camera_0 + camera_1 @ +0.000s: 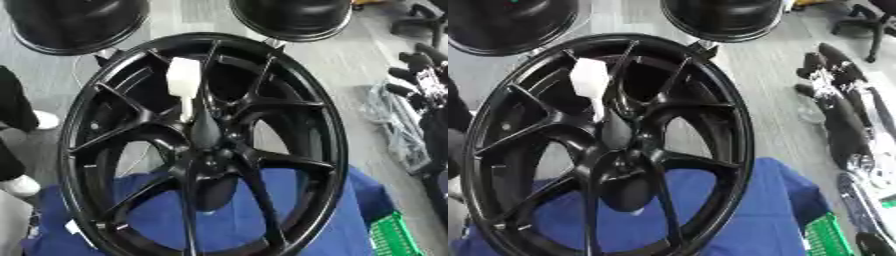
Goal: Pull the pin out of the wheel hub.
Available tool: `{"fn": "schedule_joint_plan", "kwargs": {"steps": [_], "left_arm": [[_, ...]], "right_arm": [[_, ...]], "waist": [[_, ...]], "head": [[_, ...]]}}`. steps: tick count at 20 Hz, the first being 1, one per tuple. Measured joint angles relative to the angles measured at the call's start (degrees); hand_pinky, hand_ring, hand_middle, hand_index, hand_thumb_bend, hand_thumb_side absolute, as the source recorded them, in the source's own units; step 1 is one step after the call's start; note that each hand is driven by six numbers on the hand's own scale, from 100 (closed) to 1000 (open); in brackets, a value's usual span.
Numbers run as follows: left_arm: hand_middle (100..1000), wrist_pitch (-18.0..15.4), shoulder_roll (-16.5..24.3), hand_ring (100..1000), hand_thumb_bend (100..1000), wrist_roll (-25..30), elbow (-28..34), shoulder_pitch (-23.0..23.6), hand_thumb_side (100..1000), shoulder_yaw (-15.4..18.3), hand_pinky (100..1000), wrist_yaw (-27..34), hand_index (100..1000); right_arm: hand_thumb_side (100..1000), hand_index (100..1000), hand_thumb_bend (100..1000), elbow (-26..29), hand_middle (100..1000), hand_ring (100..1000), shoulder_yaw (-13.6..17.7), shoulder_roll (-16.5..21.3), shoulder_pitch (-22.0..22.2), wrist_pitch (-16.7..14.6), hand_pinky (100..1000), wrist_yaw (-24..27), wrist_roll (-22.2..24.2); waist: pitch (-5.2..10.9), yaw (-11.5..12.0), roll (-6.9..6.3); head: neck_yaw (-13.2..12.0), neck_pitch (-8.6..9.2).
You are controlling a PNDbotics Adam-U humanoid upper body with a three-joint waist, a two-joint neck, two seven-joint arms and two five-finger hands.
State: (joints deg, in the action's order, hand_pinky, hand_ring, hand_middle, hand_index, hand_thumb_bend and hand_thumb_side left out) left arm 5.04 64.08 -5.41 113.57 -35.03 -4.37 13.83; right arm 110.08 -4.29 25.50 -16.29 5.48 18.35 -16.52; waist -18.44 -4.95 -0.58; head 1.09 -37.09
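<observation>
One white pin in black wheel hub, upright on blue cloth.

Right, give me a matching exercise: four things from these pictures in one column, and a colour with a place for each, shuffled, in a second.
Things:
1. wheel
2. pin
3. cloth
4. crate

Descriptions:
A. green, lower right corner
B. white, standing out over the upper spokes
C. black, fills the middle of the view
D. blue, spread beneath the wheel

Pairs: 1-C, 2-B, 3-D, 4-A.

The right hand shows at the right edge; its fingers can be made out.
</observation>
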Motion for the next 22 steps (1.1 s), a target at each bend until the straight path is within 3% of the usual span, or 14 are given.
{"fn": "schedule_joint_plan", "kwargs": {"steps": [5,10,15,20,22], "left_arm": [[898,-1.6,3.1,858,406,14.5,0.4,-2.0,758,-3.2,892,-1.9,915],[865,-0.8,3.5,850,450,27.2,0.5,-5.0,687,-5.3,881,-6.7,893],[854,1.6,3.4,854,574,36.8,0.5,-8.4,599,-8.0,885,-12.4,868],[834,5.0,1.9,872,730,43.2,-0.5,-12.1,607,-10.7,919,-17.3,862],[820,5.6,0.6,874,746,45.4,-2.7,-13.8,605,-11.8,932,-19.5,859]], "right_arm": [[560,922,251,0.0,847,847,-0.3,0.1,0.0,0.2,811,-0.4,0.2],[561,922,251,0.0,847,847,-0.3,0.3,0.2,0.3,810,-0.7,0.3],[561,923,252,0.0,847,847,-0.4,0.5,0.2,0.4,810,-1.0,0.4],[559,922,254,0.0,847,847,-0.7,0.6,0.2,0.5,810,-1.0,0.5],[559,922,254,0.0,847,847,-0.7,0.6,0.3,0.5,810,-1.0,0.5]], "waist": [[0.00,-0.3,-0.05],[0.00,-0.3,-0.32],[0.06,-0.4,-0.43],[0.51,-0.5,-0.72],[0.52,-0.5,-0.71]], "head": [[-0.1,0.01],[-0.3,0.02],[-0.5,0.03],[-0.5,0.03],[-0.5,0.03]]}}
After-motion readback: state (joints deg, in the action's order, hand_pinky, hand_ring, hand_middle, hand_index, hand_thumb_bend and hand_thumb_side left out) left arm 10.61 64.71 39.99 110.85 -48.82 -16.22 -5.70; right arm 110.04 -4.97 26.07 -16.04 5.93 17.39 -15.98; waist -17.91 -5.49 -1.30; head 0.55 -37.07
